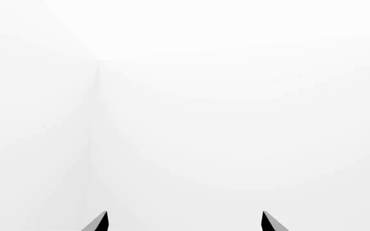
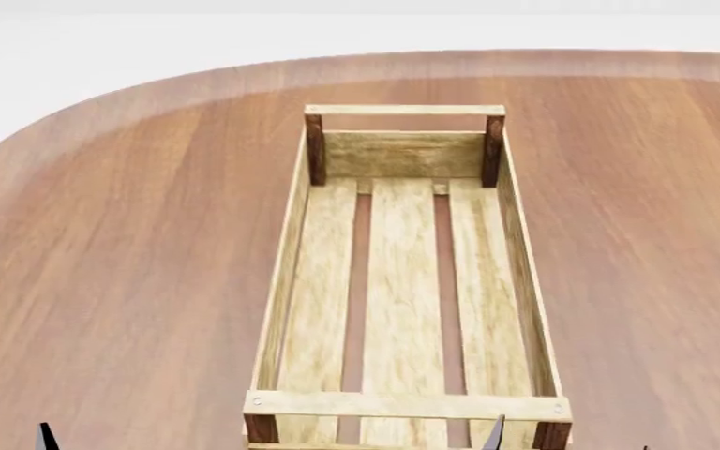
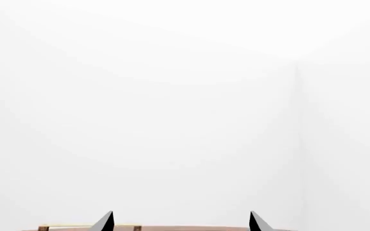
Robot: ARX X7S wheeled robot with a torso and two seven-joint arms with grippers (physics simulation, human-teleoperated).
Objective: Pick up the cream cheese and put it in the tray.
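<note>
The tray is a long pale-wood crate with a slatted bottom and dark corner posts. It lies lengthwise in the middle of the brown table in the head view and holds nothing. The cream cheese is out of view in every frame. My left gripper is open and empty, facing a white wall. My right gripper is open and empty. A strip of the tray and the table edge show low between its fingers. In the head view only fingertips show at the near edge.
The table has a rounded far edge with white floor or wall behind it. A room corner shows in the left wrist view. No other objects show on the table around the tray.
</note>
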